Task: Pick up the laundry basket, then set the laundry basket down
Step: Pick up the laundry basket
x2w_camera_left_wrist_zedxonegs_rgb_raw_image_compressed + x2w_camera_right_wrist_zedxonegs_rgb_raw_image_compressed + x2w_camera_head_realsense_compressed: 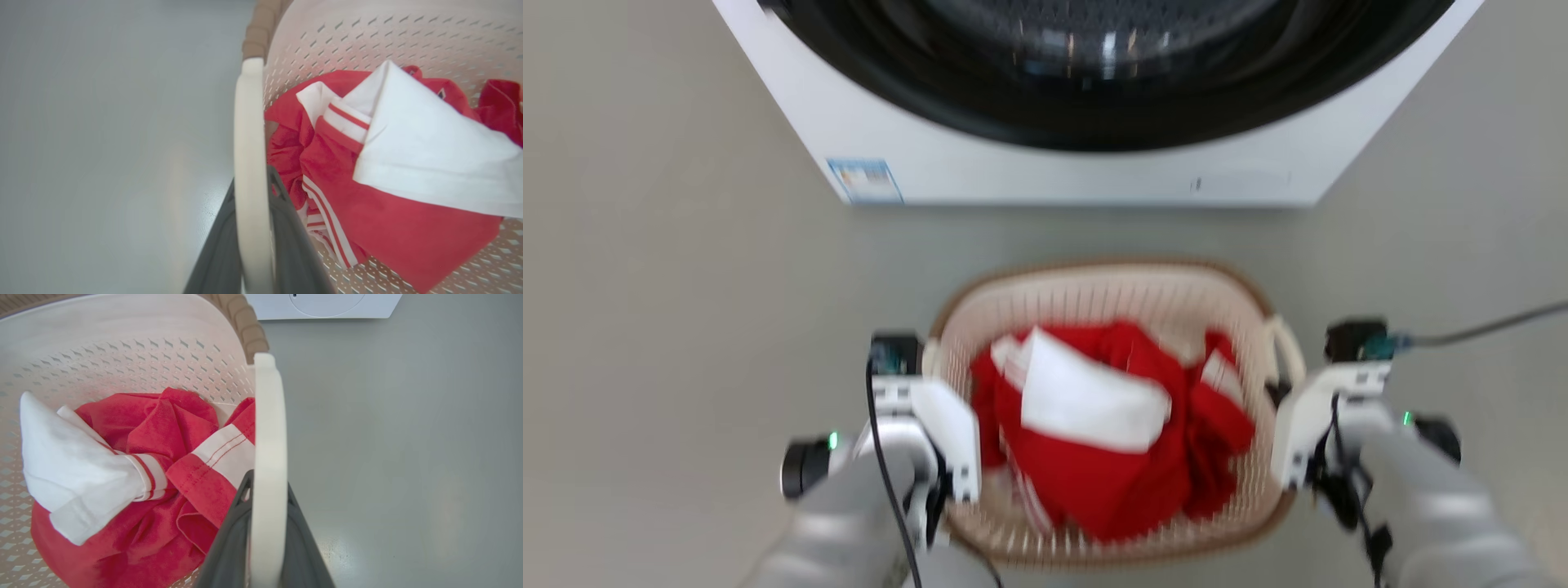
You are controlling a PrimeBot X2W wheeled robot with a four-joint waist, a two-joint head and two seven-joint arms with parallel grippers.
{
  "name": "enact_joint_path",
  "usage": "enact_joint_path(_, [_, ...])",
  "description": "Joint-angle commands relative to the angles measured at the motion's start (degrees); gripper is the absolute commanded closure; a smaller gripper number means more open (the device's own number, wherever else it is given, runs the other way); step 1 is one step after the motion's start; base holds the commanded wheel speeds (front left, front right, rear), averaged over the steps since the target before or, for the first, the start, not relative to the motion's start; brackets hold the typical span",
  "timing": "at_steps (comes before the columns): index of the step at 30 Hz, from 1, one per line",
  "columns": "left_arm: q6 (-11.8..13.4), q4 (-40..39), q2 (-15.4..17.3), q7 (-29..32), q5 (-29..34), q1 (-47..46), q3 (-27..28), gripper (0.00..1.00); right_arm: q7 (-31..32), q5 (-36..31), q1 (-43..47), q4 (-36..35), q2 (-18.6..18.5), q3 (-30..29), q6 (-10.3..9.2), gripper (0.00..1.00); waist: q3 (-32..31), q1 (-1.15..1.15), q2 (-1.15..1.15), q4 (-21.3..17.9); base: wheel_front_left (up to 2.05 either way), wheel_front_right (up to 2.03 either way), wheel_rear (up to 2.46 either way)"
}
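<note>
left gripper [251, 181]: my jaws clamped on the left handle [248, 122]
right gripper [267, 484]: same here, pinching the right handle [267, 416]
laundry basket [1094, 273]: red-and-white clothes [1127, 465] inside, washer [1054, 167] beyond

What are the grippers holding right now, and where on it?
The laundry basket: left gripper clamps its left handle, right gripper its right handle.
</note>
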Motion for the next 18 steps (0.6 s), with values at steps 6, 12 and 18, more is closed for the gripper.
enact_joint_path(6, [-1.95, 0.97, 0.61, 1.48, 0.54, 5.58, 0.43, 1.00, 2.34, -1.97, 7.11, -0.57, 1.92, -1.66, -0.01, 1.00, -12.80, 0.00, 0.00, 0.49, 0.00, 0.00, 0.00])
enact_joint_path(12, [-3.41, 1.71, 0.61, 2.81, 1.25, 9.12, 0.39, 1.00, 4.65, -4.21, 10.67, -0.57, 2.98, -4.72, -0.01, 1.00, -17.94, 0.00, 0.00, 0.04, 0.00, 0.00, 0.00])
enact_joint_path(18, [-4.44, 2.07, 0.61, 5.15, 1.62, 10.95, 0.37, 1.00, 7.08, -7.28, 12.53, -0.57, 3.67, -8.09, -0.01, 1.00, -20.93, 0.00, 0.00, -0.61, 0.00, 0.00, 0.00])
